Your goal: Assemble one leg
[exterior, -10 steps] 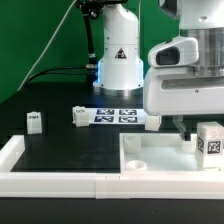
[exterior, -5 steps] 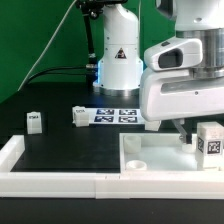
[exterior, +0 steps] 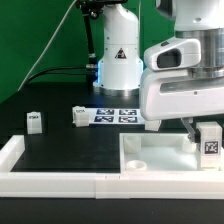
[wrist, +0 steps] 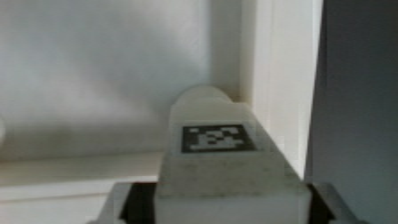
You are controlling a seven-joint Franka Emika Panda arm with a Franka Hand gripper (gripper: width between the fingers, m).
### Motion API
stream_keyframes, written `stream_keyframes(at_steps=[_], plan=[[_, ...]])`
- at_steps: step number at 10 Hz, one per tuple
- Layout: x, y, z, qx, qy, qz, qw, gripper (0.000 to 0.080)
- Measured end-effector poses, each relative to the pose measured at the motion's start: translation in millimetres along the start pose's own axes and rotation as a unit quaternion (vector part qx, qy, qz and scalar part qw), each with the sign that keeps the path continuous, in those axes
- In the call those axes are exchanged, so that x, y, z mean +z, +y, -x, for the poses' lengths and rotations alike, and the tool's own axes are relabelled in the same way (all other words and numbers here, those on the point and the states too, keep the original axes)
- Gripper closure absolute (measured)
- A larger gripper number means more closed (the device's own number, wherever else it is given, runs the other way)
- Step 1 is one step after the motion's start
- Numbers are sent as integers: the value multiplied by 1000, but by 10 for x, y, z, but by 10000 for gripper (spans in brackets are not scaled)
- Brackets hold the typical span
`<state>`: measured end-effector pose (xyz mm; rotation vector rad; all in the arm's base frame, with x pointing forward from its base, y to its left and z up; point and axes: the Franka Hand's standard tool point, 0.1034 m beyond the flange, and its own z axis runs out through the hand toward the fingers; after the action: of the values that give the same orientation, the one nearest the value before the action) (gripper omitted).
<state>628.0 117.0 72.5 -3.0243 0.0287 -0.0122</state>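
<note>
My gripper (exterior: 200, 132) is shut on a white leg (exterior: 210, 145) with a black-and-white tag, holding it upright over the right side of the large white square piece (exterior: 150, 160). In the wrist view the held leg (wrist: 221, 150) fills the space between both fingers, its tip close to the square piece's corner wall (wrist: 267, 70). Three more legs stand on the black table, one (exterior: 34, 121) at the exterior view's left and one (exterior: 78, 116) at each end of the marker board.
The marker board (exterior: 115, 115) lies behind the square piece. The robot base (exterior: 118, 55) stands at the back. A white frame rail (exterior: 60, 182) runs along the front and the left edge.
The held leg has stayed at about the same height and moved slightly to the exterior view's left. Nothing else moved.
</note>
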Motion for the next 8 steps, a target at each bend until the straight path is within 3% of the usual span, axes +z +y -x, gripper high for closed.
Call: stream_keyframes(at_steps=[3,5,8], plan=[[7,14,36,231,16,-8,973,509],[15,17,38,364,15,-9,931,508],[24,-5,44,529,12,-6,848,508]])
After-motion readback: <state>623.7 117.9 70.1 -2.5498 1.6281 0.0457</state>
